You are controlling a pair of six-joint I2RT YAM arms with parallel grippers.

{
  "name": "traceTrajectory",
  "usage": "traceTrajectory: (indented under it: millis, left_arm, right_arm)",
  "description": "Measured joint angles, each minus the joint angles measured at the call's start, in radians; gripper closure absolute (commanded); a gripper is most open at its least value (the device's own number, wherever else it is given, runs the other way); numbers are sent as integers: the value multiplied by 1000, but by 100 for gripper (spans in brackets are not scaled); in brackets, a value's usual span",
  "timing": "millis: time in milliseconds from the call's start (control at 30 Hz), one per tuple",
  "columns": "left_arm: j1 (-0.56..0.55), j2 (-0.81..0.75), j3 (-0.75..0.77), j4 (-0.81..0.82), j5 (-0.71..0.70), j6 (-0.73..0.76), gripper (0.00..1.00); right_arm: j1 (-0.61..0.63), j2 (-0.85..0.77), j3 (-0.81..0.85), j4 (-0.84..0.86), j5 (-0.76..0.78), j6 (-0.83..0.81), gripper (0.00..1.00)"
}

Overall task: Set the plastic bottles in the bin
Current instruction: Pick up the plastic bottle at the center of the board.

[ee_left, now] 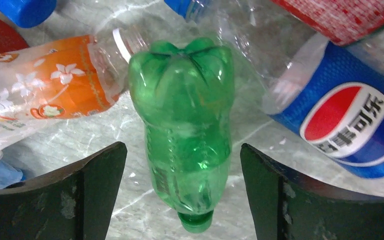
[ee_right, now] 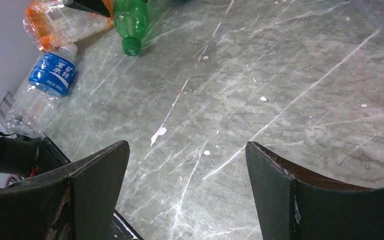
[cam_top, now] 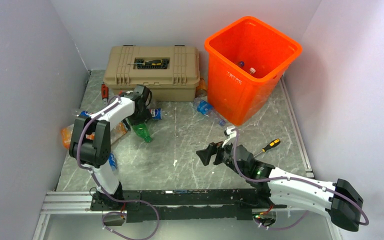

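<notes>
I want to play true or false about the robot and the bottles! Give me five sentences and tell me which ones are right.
1. The left claw is open, with the green bottle lying between its fingers. True.
2. The right claw is holding a bottle. False: it is open over the bare table, with nothing between its fingers.
3. The orange bin is empty. False: two bottle tops show inside it.
4. The tan toolbox has its lid down. True.
5. The Pepsi bottle is in the bin. False: it lies on the table beside the green bottle.
</notes>
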Motion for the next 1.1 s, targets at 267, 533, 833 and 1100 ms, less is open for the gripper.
traceTrajectory:
  millis: [267, 533, 833, 1100]
  left_arm:
    - [16, 30, 9, 0, -6, -2, 20]
    - [16, 20, -67, 50, 3, -3, 33]
    - [17, -23, -135, 100, 12, 0, 47]
    - [17, -243, -173, 63, 56, 28, 69]
  right_arm:
    - [0, -13, -6, 6, 1, 2, 10]
    - [2, -17, -6, 12, 0, 2, 10]
    - [19, -4, -6, 13, 0, 11, 10]
    - [34, 11, 23, 3, -2, 10, 8]
